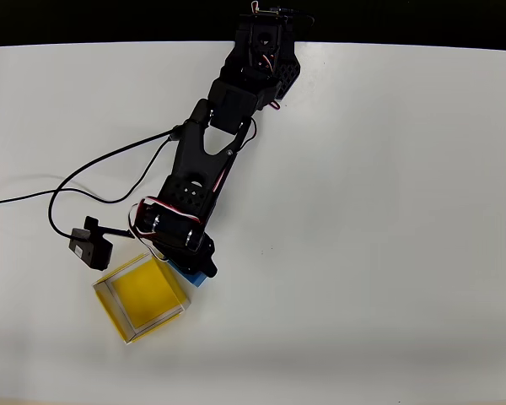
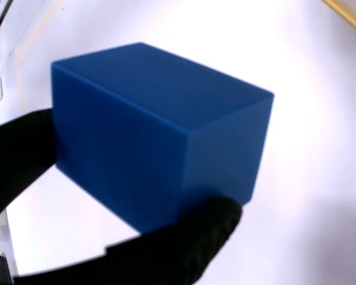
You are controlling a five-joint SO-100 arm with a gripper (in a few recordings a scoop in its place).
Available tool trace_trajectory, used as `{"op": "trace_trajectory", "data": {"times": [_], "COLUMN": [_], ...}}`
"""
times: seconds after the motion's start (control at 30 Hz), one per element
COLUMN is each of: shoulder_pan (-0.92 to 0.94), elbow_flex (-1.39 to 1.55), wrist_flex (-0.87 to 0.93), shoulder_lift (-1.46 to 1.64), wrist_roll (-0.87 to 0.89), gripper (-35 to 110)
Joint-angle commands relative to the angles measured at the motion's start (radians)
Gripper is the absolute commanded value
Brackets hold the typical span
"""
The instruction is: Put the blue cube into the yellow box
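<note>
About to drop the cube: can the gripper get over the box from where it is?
Probably yes. The gripper holds the cube right beside the box, at its right corner in the overhead view. The box is open-topped, and nothing stands between them.

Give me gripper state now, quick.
Gripper: closed on the blue cube, black fingers at both sides; cube sits beside the yellow box, not in it.

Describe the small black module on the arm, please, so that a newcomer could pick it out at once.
In the overhead view, start at the black arm reaching down the white table toward the yellow box. Just up-left of that box hangs the module, the arm's own wrist camera, close to the box's corner. It is the small black block with a thin cable looping away from it, unlike the blue cube under the tool.
</note>
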Motion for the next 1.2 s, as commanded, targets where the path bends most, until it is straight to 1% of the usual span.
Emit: {"op": "trace_trajectory", "data": {"times": [0.0, 0.13, 0.33, 0.63, 0.83, 1.17], "shoulder_pan": [-0.029, -0.051, -0.069, -0.109, -0.132, -0.144], "elbow_flex": [-0.164, -0.278, -0.54, -0.762, -0.779, -0.778], "wrist_flex": [0.014, 0.014, 0.012, 0.011, -0.046, -0.032], "shoulder_lift": [0.026, -0.035, -0.153, -0.261, -0.249, -0.268], "wrist_roll": [0.0, 0.002, -0.02, -0.049, -0.063, -0.081], "gripper": [2, 3, 4, 5, 5, 8]}}
